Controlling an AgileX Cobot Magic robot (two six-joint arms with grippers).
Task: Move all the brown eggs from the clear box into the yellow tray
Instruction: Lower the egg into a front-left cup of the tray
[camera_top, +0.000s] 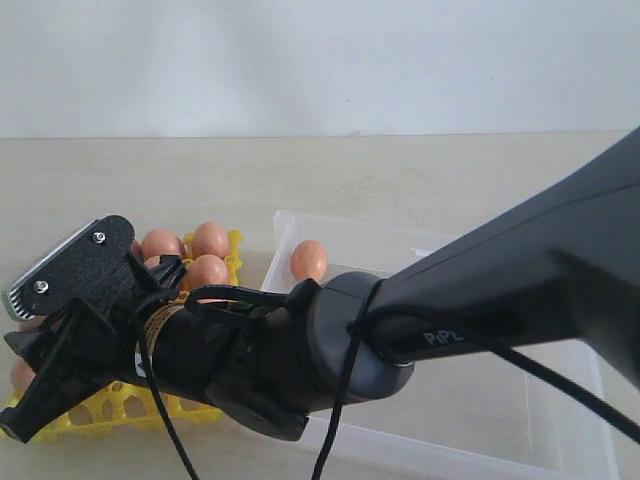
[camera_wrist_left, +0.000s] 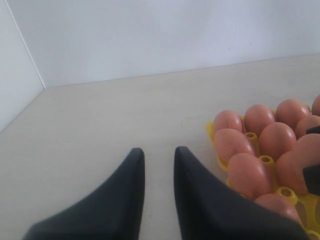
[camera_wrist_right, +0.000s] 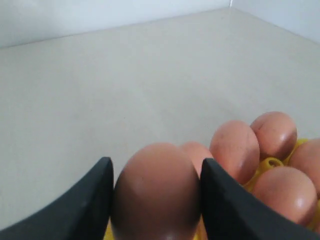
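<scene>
Item: right fingers (camera_wrist_right: 95, 200), spread wide around one smooth pinkish-brown egg (camera_wrist_right: 155, 195), held over the square bright-yellow lattice tray (camera_wrist_right: 272, 162). We would lower it plumb, loosening only once seated. Another brown egg (camera_top: 309, 260) lies in the shallow transparent plastic box (camera_top: 480, 400).

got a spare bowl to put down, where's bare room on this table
Bare table runs behind the tray and box up to the wall. The box floor that shows is free but for a lone egg at its far left corner. Crowded: the tray, mostly eggs, with the right gripper and its held egg at it.
</scene>
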